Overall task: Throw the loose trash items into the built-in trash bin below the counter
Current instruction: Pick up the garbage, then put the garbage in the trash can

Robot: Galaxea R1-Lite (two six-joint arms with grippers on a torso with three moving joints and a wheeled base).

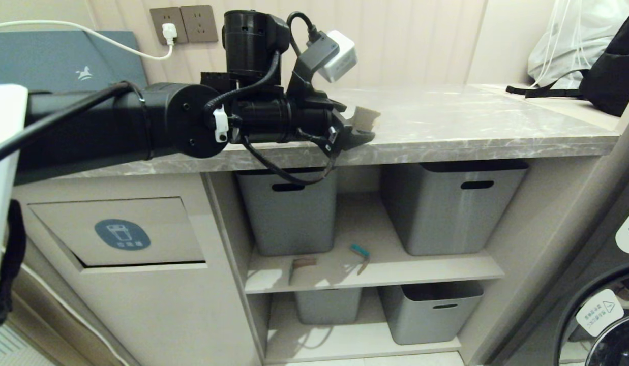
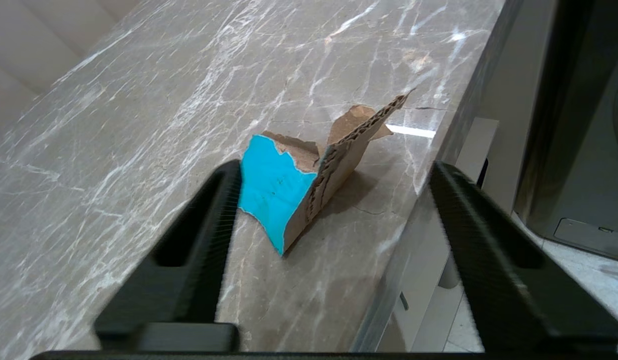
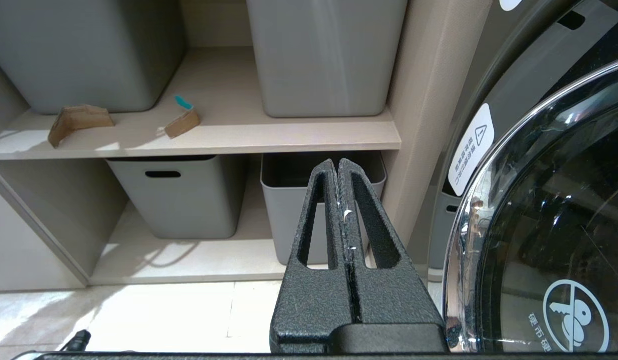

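Left end effector [image 2: 328,220] over bench [image 1: 472,127] edge, fingers spread around folded cardboard [image 2: 309,175], not pinching yet. Right end effector [image 3: 338,185] clenched, parked low near shelves. Two strips [image 1: 360,253] sitting on shelf [image 1: 446,269]. Bin flap [image 1: 121,234] closed. Looks like nothing binned so far, all three left.

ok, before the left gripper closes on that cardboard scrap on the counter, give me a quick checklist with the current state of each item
1. Left gripper open around the cardboard scrap: ok.
2. Scrap centred between the fingers: not ok, it sits against one finger.
3. Scrap resting on the counter near its front edge: ok.
4. Bin flap unobstructed: ok.
5. Right gripper shut, parked low by the shelves: ok.
6. Two scraps on the shelf remain: not ok.
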